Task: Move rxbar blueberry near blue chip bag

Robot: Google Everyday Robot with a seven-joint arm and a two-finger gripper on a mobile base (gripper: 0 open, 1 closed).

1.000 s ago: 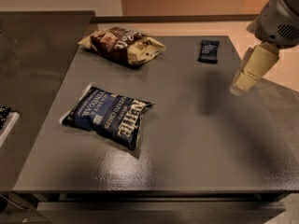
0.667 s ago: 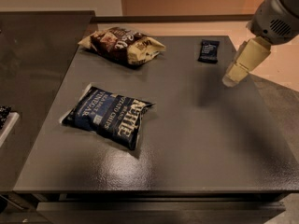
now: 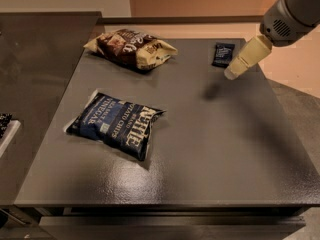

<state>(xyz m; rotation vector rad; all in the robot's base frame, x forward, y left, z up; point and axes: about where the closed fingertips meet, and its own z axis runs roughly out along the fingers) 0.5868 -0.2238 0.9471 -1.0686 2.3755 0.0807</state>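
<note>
The cream gripper [image 3: 234, 71] hangs in the air over the 1 o'clock part of the dark grey flat table [image 3: 220, 149]. It holds nothing. It is not clear if it is spread apart or squeezed together.

The rxbar blueberry [image 3: 223, 54], a small flat dark navy bar, lies on the table just beside the gripper tip, between 11 and 12 o'clock from it. The 2 do not touch. The round grey arm [image 3: 292, 11] goes up from the gripper toward 2 o'clock.

The big crinkly dark blue chip bag [image 3: 116, 124] with white letters lies well away, at about 8 o'clock on the table. A brown and cream chip bag [image 3: 132, 47] lies at 11 o'clock.

I think the job is just starting, as the bar is not picked up yet.

What could go wrong? The bar is small and thin, so a gripper that comes down a bit off could push it and not catch it. The bar lies near the far edge, so a push might slide it off. There are 2 bags, so the bar could end up by the brown one by mistake.
</note>
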